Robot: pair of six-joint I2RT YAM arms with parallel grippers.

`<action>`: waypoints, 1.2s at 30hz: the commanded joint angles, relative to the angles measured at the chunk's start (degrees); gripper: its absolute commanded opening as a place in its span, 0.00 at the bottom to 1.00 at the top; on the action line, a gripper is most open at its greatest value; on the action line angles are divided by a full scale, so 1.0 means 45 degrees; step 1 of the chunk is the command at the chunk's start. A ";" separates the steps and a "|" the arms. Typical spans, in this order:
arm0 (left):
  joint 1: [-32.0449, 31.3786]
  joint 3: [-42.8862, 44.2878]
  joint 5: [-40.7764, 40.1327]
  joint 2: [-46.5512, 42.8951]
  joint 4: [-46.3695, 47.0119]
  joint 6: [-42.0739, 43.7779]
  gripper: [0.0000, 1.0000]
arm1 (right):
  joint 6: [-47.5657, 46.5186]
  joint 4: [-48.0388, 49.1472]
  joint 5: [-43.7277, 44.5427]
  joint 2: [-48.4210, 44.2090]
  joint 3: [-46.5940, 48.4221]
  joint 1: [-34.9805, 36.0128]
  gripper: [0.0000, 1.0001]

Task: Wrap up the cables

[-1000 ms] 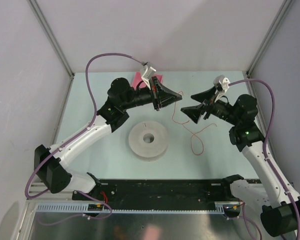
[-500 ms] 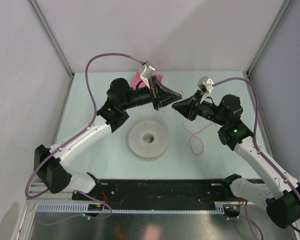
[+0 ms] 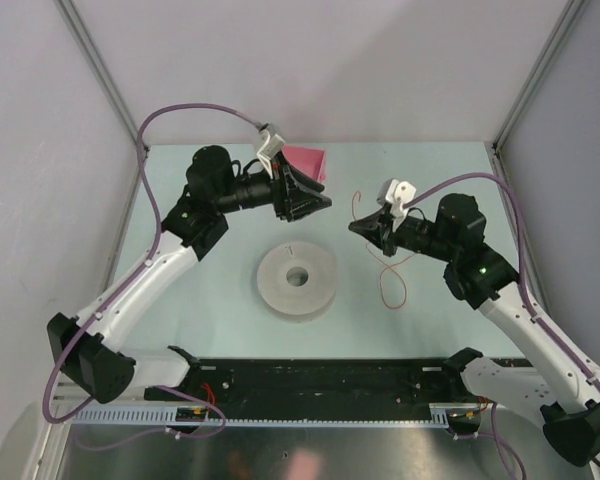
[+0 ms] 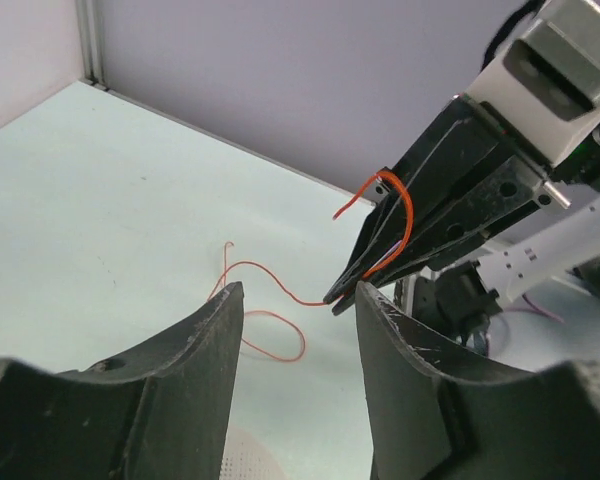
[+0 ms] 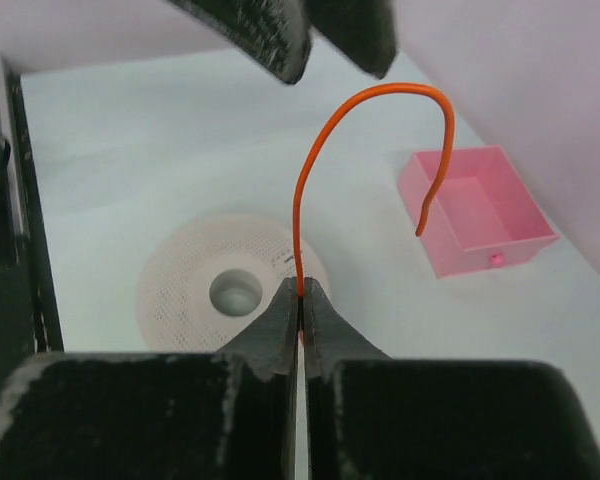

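Observation:
The cable (image 3: 381,288) is a hair-thin orange wire lying in loose loops on the table right of centre. My right gripper (image 3: 353,227) is shut on it near one end, and in the right wrist view the wire (image 5: 370,93) arches up out of the pinched fingertips of that gripper (image 5: 300,295) with its free end curling down. My left gripper (image 3: 323,201) stands open just left of it, nothing between its fingers. The left wrist view shows this open gripper (image 4: 298,310) facing the right gripper's shut tip (image 4: 342,296), with the wire (image 4: 270,275) trailing down to the table.
A white perforated spool (image 3: 297,279) with a central hole lies flat mid-table, below both grippers. A pink open box (image 3: 307,160) sits at the back by the left arm's wrist. Thick purple hoses (image 3: 155,205) arc over each arm.
The right gripper swung in and shut on the wire. The left gripper opened, let the wire go and drew back to the left.

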 commanded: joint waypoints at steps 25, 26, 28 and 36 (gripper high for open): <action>-0.1148 0.1164 0.0772 0.0315 -0.4607 0.1160 0.35 | -0.5880 -0.3399 0.3822 0.0300 0.0786 0.3050 0.00; -0.1175 0.1166 0.0815 0.0327 -0.4642 0.1198 0.31 | -0.5879 -0.3389 0.3821 0.0313 0.0781 0.3063 0.00; -0.1196 0.1167 0.0916 0.0346 -0.4669 0.1285 0.19 | -0.5918 -0.3402 0.3807 0.0292 0.0783 0.3087 0.00; -0.1237 0.0641 0.1172 0.0132 -0.4806 0.1227 0.00 | -0.5569 -0.3049 0.4337 0.0135 0.0767 0.3070 0.45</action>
